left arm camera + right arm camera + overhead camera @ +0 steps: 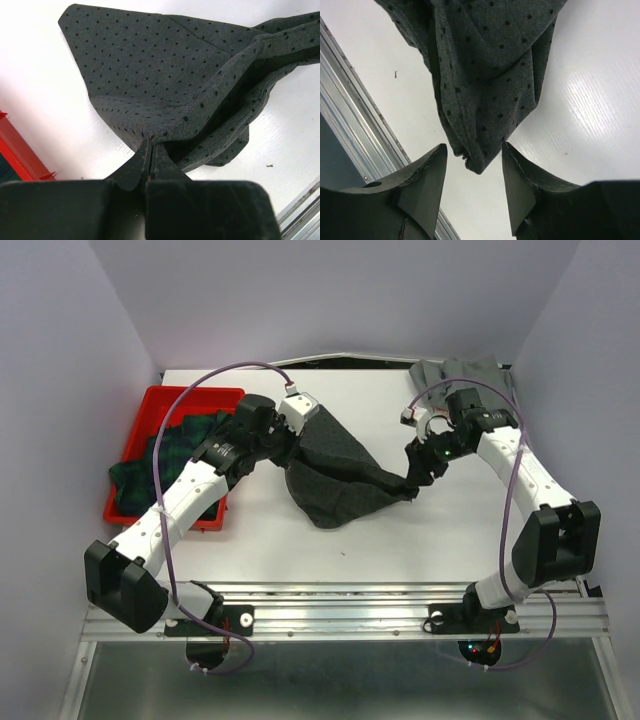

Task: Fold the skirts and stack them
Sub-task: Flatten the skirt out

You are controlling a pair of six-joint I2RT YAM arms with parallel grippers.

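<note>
The dark charcoal dotted skirt lies bunched at the table's middle, one corner lifted. My left gripper is shut on that corner; in the left wrist view its jaws pinch the dotted skirt. My right gripper stands at the skirt's right end. In the right wrist view it is open, and a narrow tip of the dotted skirt hangs between the fingertips, touching neither. The green-navy plaid skirt lies in the red tray. The plain grey skirt lies at the back right.
The red tray stands at the left edge of the table, just behind my left arm; its corner shows in the left wrist view. A metal rail runs along the table's near edge, also seen as the rail beside my right gripper.
</note>
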